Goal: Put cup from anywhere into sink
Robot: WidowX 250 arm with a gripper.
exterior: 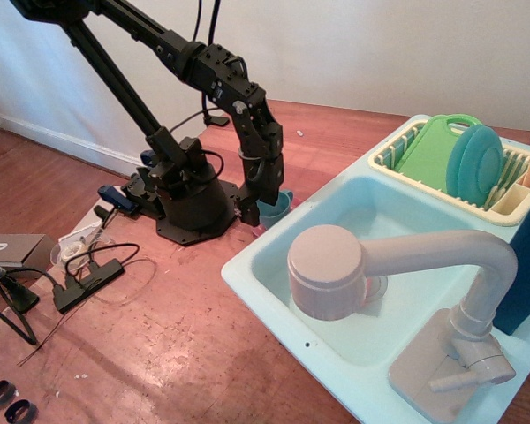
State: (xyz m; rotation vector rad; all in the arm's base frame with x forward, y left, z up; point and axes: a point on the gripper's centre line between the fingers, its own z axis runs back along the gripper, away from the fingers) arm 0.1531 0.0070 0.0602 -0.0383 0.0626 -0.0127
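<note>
On the reddish wooden surface (185, 336): pale aqua sink (274, 265) at right, bulky beige faucet (397, 274) arched over its basin. Behind it, cream dish rack (406, 132) loaded with green board (428, 150) and teal plate (474, 163). Left of sink, black arm (185, 57) bent downward. Pincer (263, 210) lowered around small teal cup (276, 208), just outside sink's left rim; closed on it or not, impossible to tell.

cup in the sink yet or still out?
Out. The cup sits upright on the wooden tabletop just beyond the sink rim's far-left corner, the gripper down at it. Whether the grip has closed, cannot tell.
</note>
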